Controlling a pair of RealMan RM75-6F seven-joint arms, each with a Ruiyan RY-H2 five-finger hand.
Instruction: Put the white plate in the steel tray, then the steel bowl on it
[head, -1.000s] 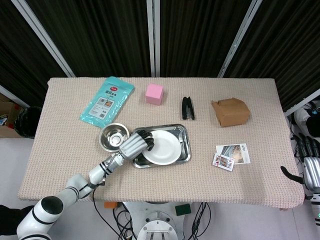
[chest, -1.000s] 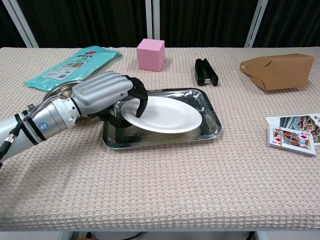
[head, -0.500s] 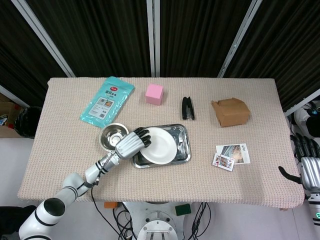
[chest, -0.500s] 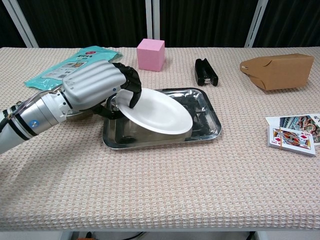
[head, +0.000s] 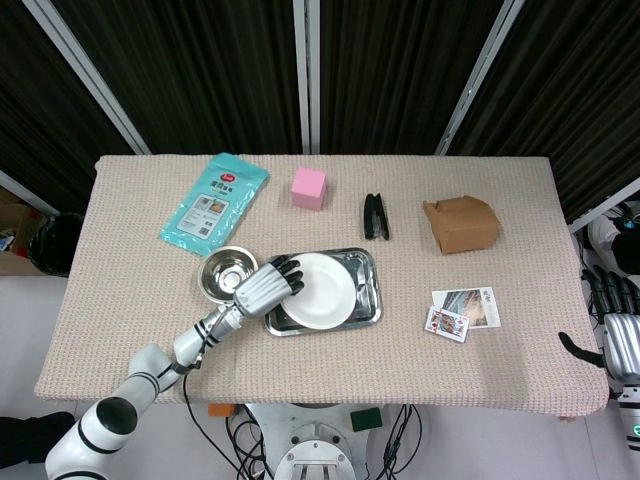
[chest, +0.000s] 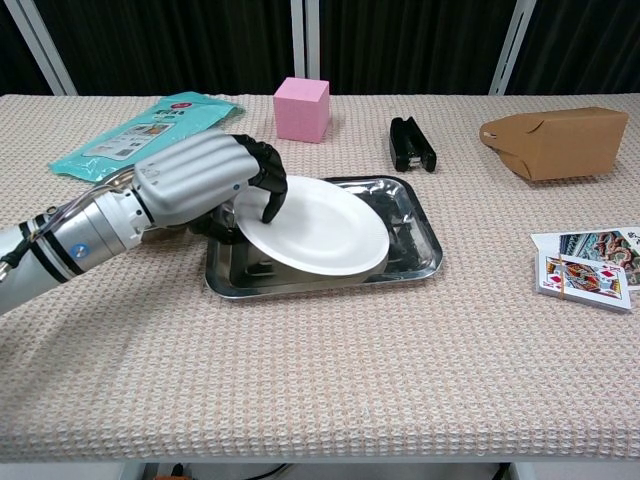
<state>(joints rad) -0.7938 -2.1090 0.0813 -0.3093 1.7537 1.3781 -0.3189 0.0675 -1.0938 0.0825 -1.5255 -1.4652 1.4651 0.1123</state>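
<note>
The dark fingers (chest: 262, 178) of our left hand (chest: 195, 185) curl over the far-left rim of the white plate (chest: 315, 237), gripping it, so the plate sits tilted: its left edge is raised in the grasp while its right side dips into the steel tray (chest: 420, 240). From the head camera the plate (head: 320, 290) covers most of the tray (head: 368, 290), which lies near the middle of the surface (head: 300, 360), with the hand (head: 262, 288) at the plate's 9 o'clock. We judge the first step nearly done but not finished: the plate is over and partly in the tray, yet it is not lying flat and we have not let go. The steel bowl (head: 227, 273) sits untouched on the surface just beside the tray, at about its 10 o'clock, largely hidden behind the hand in the chest view, so the whole second step is left. Our right hand (head: 622, 340) hangs off the surface edge at far 3 o'clock; it holds nothing, and its fingers are wide open. Compared with half a second ago, the plate has come down from a steeper tilt and its far edge has settled lower in the tray; compared with a second ago it lies further left, not reaching as far across the tray.
</note>
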